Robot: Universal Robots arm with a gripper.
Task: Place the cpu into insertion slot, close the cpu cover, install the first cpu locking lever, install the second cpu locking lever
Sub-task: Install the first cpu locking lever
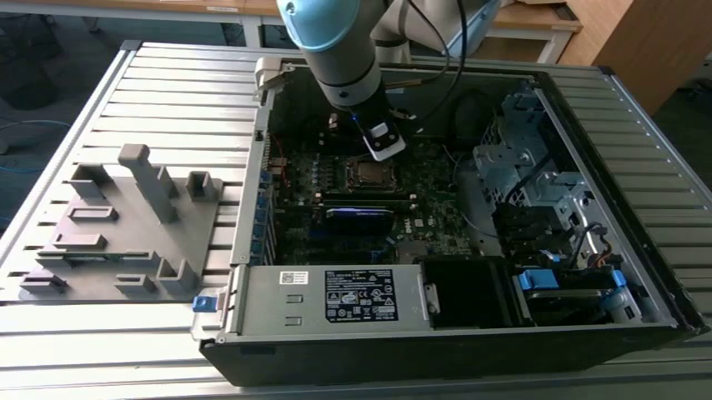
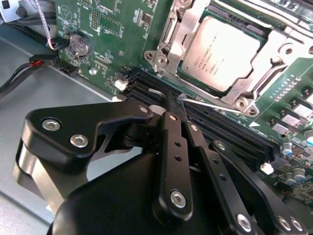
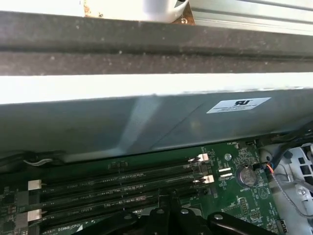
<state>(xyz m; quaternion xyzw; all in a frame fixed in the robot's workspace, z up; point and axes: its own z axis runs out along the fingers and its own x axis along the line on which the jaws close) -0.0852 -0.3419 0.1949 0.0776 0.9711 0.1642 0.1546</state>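
Note:
In the second wrist view the cpu [image 2: 222, 46] lies flat in the insertion slot [image 2: 188, 73]. The silver cpu cover [image 2: 274, 54] is folded down around it. A thin wire locking lever [image 2: 211, 104] runs along the socket's edge next to the memory slots. Its free end meets the black fingertips [image 2: 171, 117] of my gripper [image 2: 175, 104]. The fingers are pressed together. Whether the lever is clamped between them I cannot tell. In the exterior view the gripper [image 1: 369, 158] hangs just behind the socket [image 1: 371, 172] inside the open computer case.
Long black memory slots [image 2: 215, 129] lie between gripper and socket, also in the first wrist view [image 3: 122, 186]. A coin battery [image 2: 79, 44] and cables [image 2: 29, 63] sit nearby. The case wall [image 3: 146, 127] rises close by. A grey fixture [image 1: 122, 225] stands on the exterior view's left.

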